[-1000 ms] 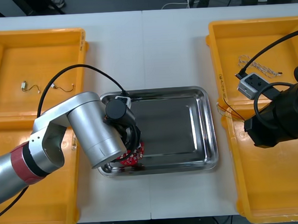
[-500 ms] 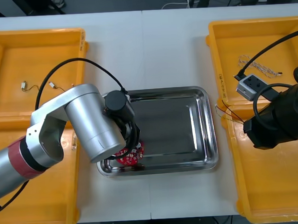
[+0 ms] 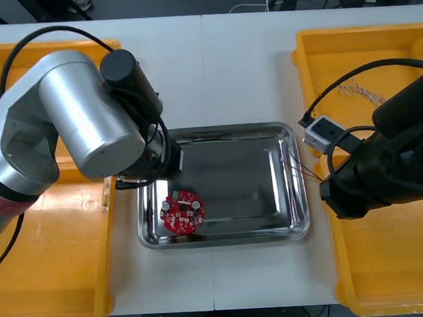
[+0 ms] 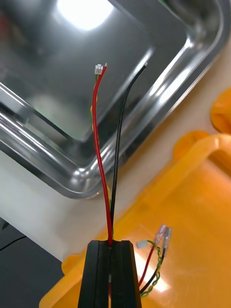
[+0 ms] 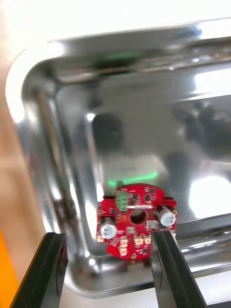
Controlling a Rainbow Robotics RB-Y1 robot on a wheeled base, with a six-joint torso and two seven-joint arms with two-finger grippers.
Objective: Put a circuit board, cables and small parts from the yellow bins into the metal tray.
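A round red circuit board (image 3: 182,213) lies flat in the near-left corner of the metal tray (image 3: 234,178). In the left wrist view my left gripper (image 5: 108,236) hangs open above the board (image 5: 134,221), one finger at each side, not touching it. My right gripper (image 4: 110,243) is shut on a red and black cable (image 4: 108,159). The cable's free ends reach over the tray's right rim (image 4: 159,120). In the front view the thin cable (image 3: 302,169) crosses that rim, running out from under my right arm (image 3: 382,164).
Yellow bins stand at both sides: near left (image 3: 47,281), far right (image 3: 362,58), near right (image 3: 387,263). A thin cable (image 3: 357,90) lies in the far right bin. The held cable's other end hangs over the bin (image 4: 192,192) under my right gripper.
My left arm has risen and swung back to the left, leaving the circuit board lying uncovered in the tray. My right arm has moved left, bringing the cable's ends over the tray's rim.
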